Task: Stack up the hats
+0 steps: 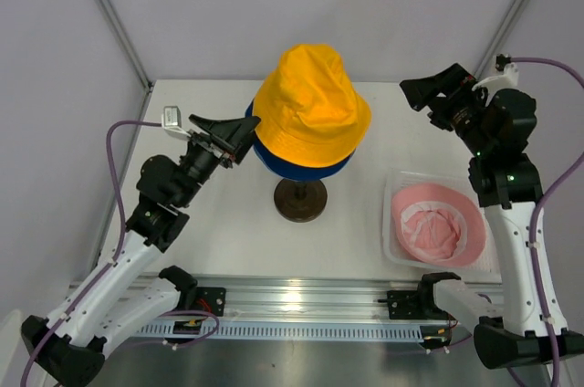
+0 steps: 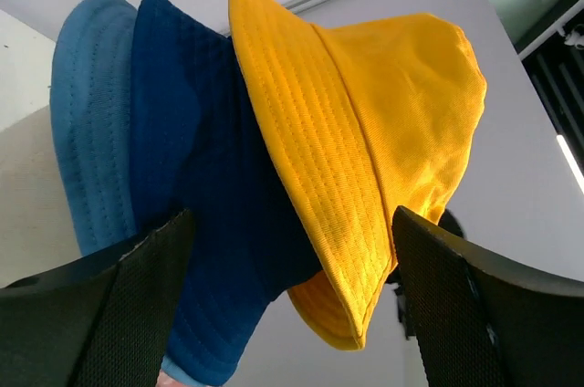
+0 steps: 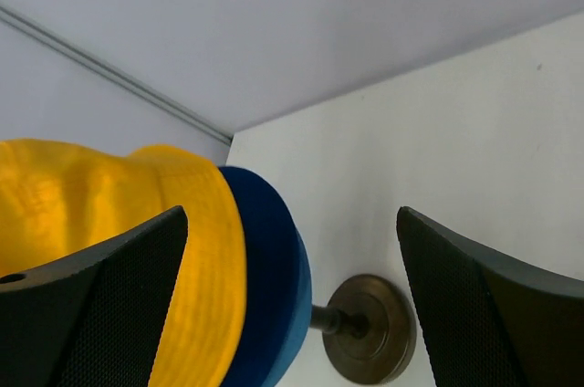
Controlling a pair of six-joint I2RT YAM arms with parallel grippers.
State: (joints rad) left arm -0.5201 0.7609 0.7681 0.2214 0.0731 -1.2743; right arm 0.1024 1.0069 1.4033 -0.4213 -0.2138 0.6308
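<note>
a: what is the stack made of?
b: a yellow soft fabric bucket hat [image 1: 310, 104], its round brim ribbed with rows of stitching, sits over a dark navy fabric bucket hat [image 2: 192, 131]. the navy hat's brim looks light blue underneath. both hats rest on a stand with a dark round base [image 1: 301, 200] at mid-tabletop.
a: and the third hat?
b: the pink fabric bucket hat [image 1: 433, 223] lies crumpled in a white plastic basket [image 1: 387, 223] on the right, well apart from the stack.
a: the fingers?
b: the left fingers [image 2: 137, 296], black with mesh-textured pads, are spread wide on either side of the stacked brims, not clamping them. the right fingers [image 3: 119, 296] are spread wide too, empty, in the air right of the stack.
a: the setting?
b: a matte white tabletop [image 1: 210, 232], a ribbed aluminium rail [image 1: 292, 300] at its near edge, plain pale walls [image 1: 274, 4] and slanted metal posts [image 1: 114, 17].
</note>
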